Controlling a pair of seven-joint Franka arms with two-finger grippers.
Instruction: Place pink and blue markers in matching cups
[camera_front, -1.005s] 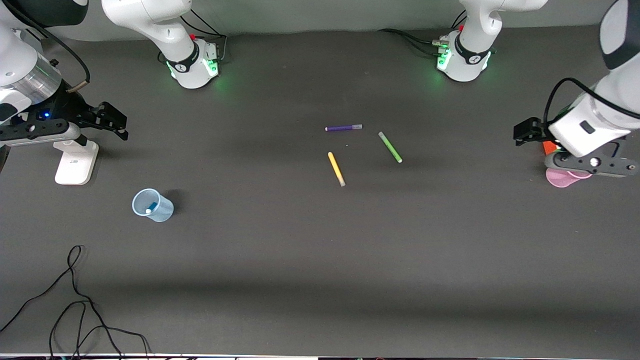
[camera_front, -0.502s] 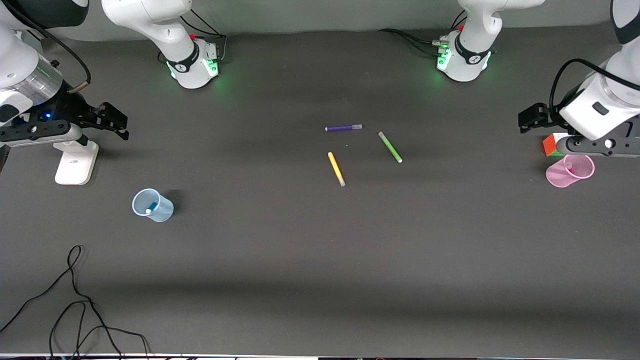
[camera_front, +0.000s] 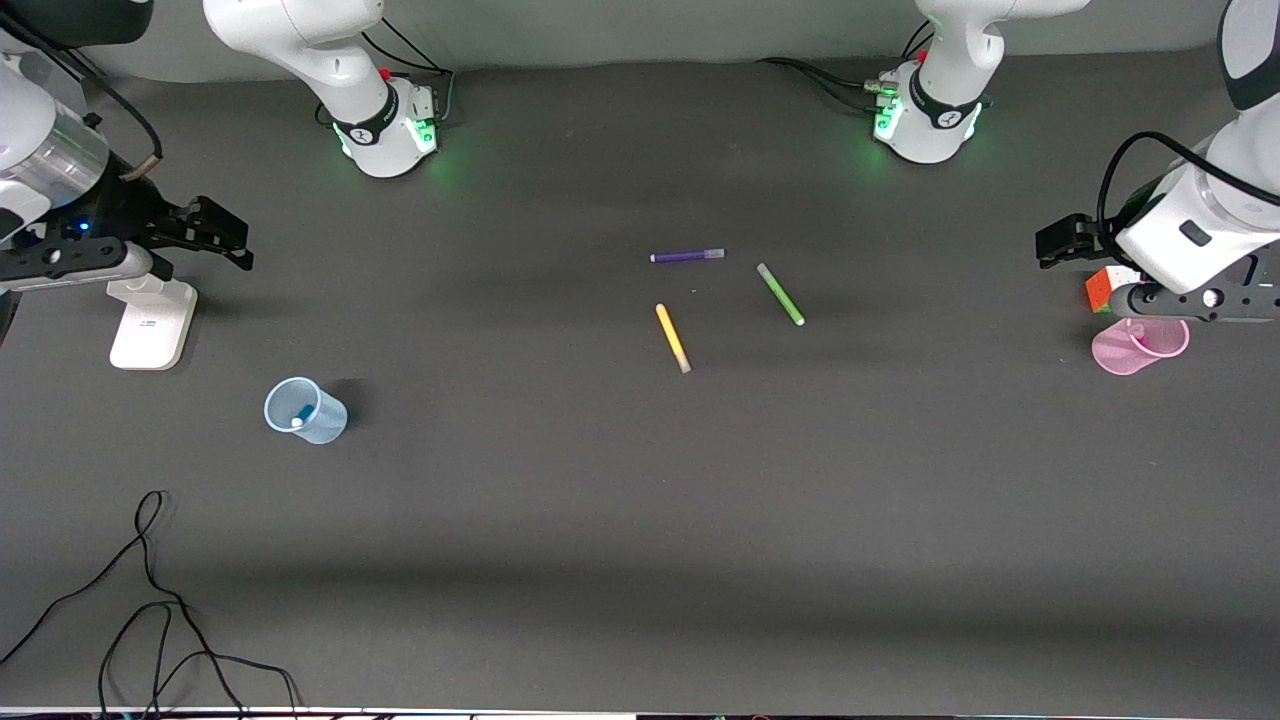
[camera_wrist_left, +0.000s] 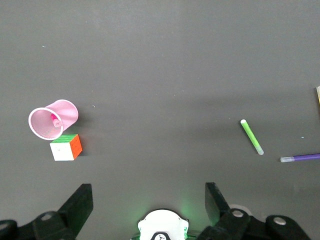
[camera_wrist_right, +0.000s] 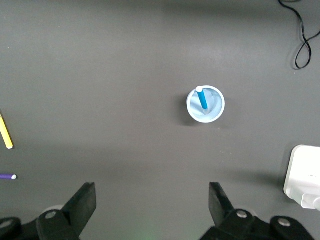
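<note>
On counter, I see blue marker (camera_wrist_right: 203, 99) standing in blue cup (camera_front: 304, 411), pink marker (camera_wrist_left: 54, 120) in pink cup (camera_wrist_left: 51, 121). Both jobs look done. Left gripper (camera_wrist_left: 149, 200) and right gripper (camera_wrist_right: 152, 201) up, fingers spread, holding nothing.

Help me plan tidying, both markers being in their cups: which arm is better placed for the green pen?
Left. The green pen lies toward the left arm's end, closer to the left gripper, jaws open by the pink cup, than to the right gripper, open by the white stand.
</note>
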